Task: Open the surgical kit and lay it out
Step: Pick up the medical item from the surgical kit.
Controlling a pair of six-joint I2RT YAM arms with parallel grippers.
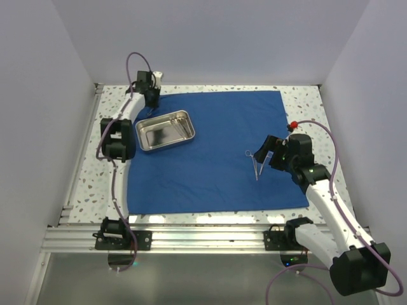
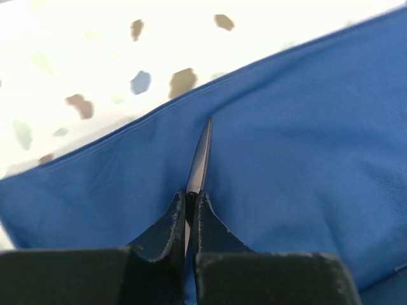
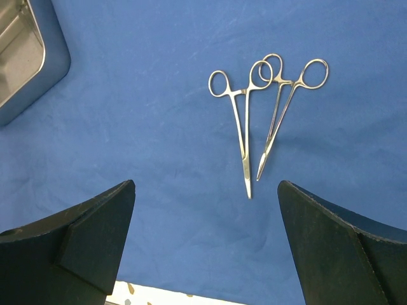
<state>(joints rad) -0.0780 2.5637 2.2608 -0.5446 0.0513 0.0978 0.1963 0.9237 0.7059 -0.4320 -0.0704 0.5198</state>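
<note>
The royal-blue cloth [image 1: 210,171] lies spread flat on the table. The steel tray [image 1: 191,124] sits on its far left part and holds a few slim metal instruments; its corner shows in the right wrist view [image 3: 57,60]. Two ring-handled forceps [image 1: 255,164] lie side by side on the cloth, tips toward the near edge [image 3: 243,127]. My right gripper [image 3: 206,184] is open and empty, hovering just right of them [image 1: 264,150]. My left gripper [image 1: 152,100] is at the cloth's far left corner, shut on a slim pointed silver instrument [image 2: 202,152] held over the cloth [image 2: 305,140] near its edge.
The speckled white tabletop [image 1: 305,101] borders the cloth on all sides. An aluminium rail [image 1: 203,238] runs along the near edge. White walls close in the left, right and back. A red connector [image 1: 294,124] sits on the right arm's cable.
</note>
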